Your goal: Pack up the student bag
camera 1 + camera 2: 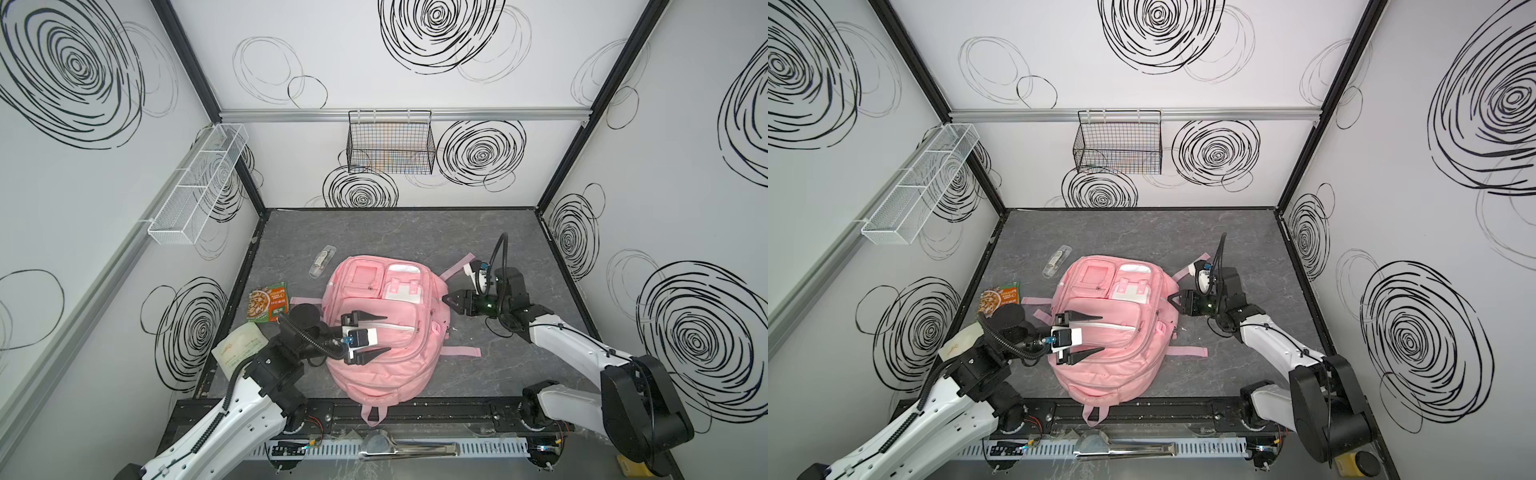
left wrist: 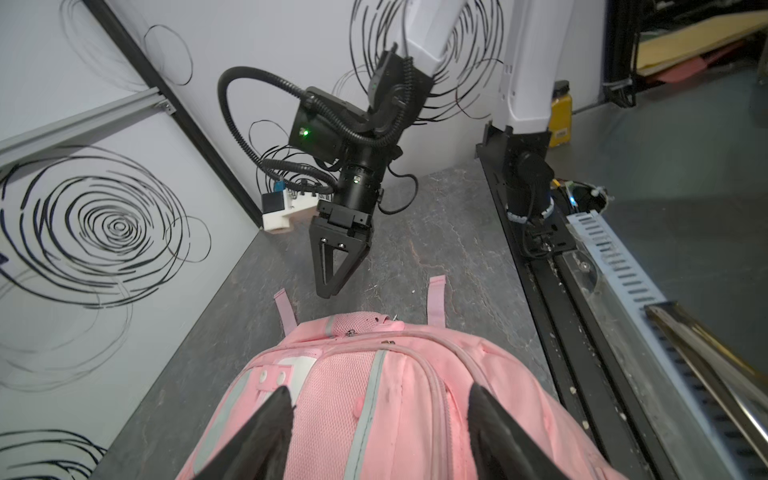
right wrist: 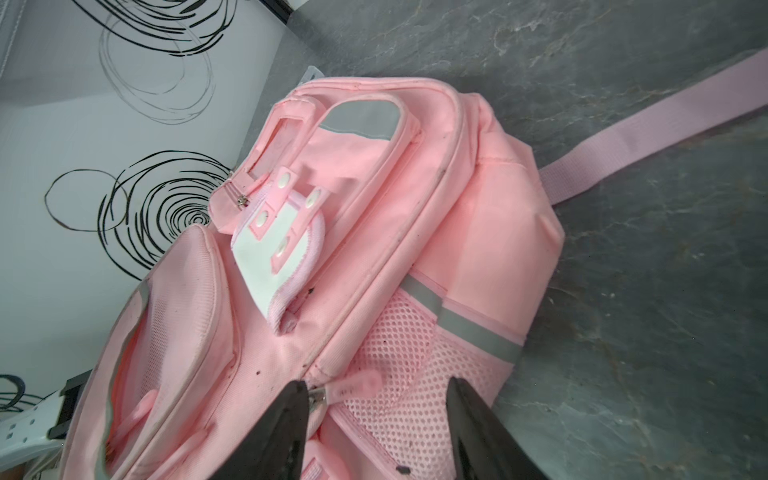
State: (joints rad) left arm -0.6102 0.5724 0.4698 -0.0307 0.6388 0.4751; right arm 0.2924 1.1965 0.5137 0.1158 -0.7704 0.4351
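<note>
The student bag [image 1: 386, 374] lies front-up at the table's [image 1: 415, 241] front edge. The left gripper [image 1: 388, 334] hovers over it, fingers wide and empty. The right gripper [image 1: 445, 300] has its fingers apart around the side zipper pull [image 3: 355, 387], gripping nothing, likely lined up to unzip.

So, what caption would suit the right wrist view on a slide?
Open right hand at a zipper pull by the mesh pocket of the pink student bag.

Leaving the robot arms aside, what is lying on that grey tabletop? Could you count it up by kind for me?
Backpacks: 1, the pink backpack
Flat packets: 2, the green-and-orange printed packet and the white packet, partly under an arm
Clear sleeves with a small item inside: 1, the clear sleeve
Total: 4
</note>
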